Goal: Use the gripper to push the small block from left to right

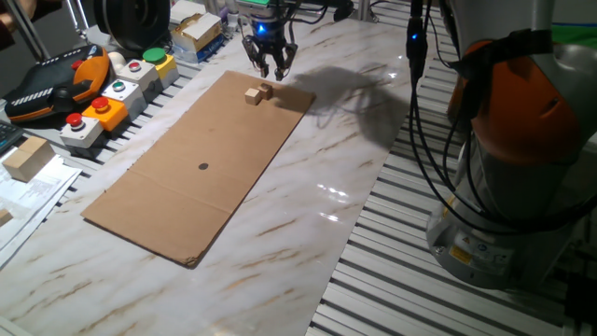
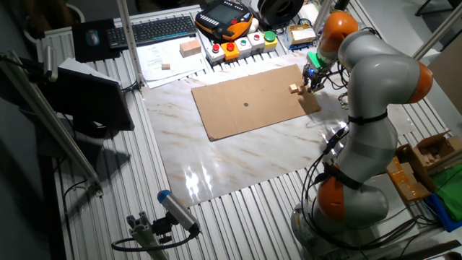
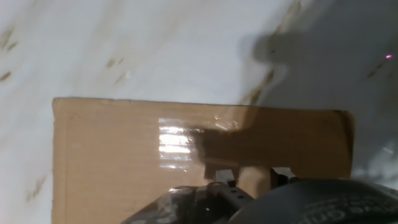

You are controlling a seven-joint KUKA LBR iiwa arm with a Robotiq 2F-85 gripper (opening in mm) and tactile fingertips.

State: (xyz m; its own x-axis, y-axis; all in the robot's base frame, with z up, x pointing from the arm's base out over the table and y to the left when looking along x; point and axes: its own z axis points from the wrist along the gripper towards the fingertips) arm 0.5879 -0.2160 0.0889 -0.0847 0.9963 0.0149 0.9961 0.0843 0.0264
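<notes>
The small block (image 1: 258, 93) is a light wooden piece near the middle of the far edge of a brown cardboard sheet (image 1: 205, 168). My gripper (image 1: 272, 73) hangs just behind the block and slightly to its right, with its blue light glowing above the dark fingers. In the other fixed view the gripper (image 2: 310, 78) stands beside the block (image 2: 294, 89), very close, and I cannot tell whether they touch. The hand view shows two dark fingertips (image 3: 222, 173) with a gap of bare cardboard (image 3: 112, 155) between them. Part of a block shows by the left fingertip in that view.
A row of push-button boxes (image 1: 112, 98) and an orange-black teach pendant (image 1: 56, 84) line the table's left side. A larger wooden block (image 1: 26, 157) lies on papers there. The arm's base (image 1: 522, 159) and its cables (image 1: 420, 103) stand at the right. Marble tabletop (image 1: 308, 215) surrounds the cardboard.
</notes>
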